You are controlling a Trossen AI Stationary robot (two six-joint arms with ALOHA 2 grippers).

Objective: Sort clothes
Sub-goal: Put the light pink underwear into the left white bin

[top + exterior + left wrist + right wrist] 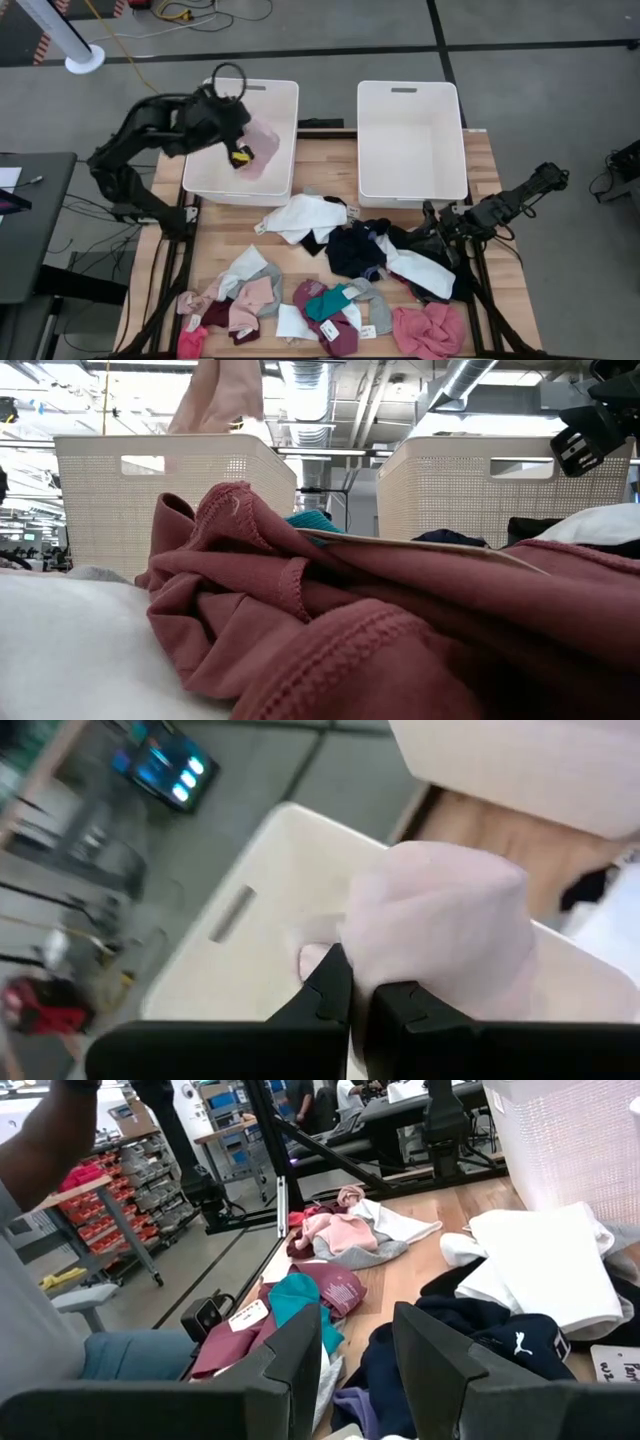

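My left gripper (358, 1005) is raised over the left white bin (280, 92) and is shut on a pale pink garment (262, 140). In the low view that garment (225, 395) hangs above the bin's wall. The other clothes lie loose on the wooden table: a white piece (300, 215), a navy and black heap (355, 250), a teal one (325, 300), a maroon one (335, 330) and a pink one (430, 330). My right gripper (358, 1350) stands low at the table's right side, open, with nothing between its fingers. The navy heap (470, 1355) lies just past it. My left gripper pinches a bunched part of the pale pink garment (385, 975) between its two shut fingers, which slant downward. How many layers it has cannot be told. The garment bulges out past the fingers and hangs lifted clear over the left bin's inside.
A second white bin (410, 140) stands at the far right of the table, beside the first. A maroon garment (330, 620) fills the low view up close. A seated person (40, 1280) shows beyond the table's near edge in the right wrist view.
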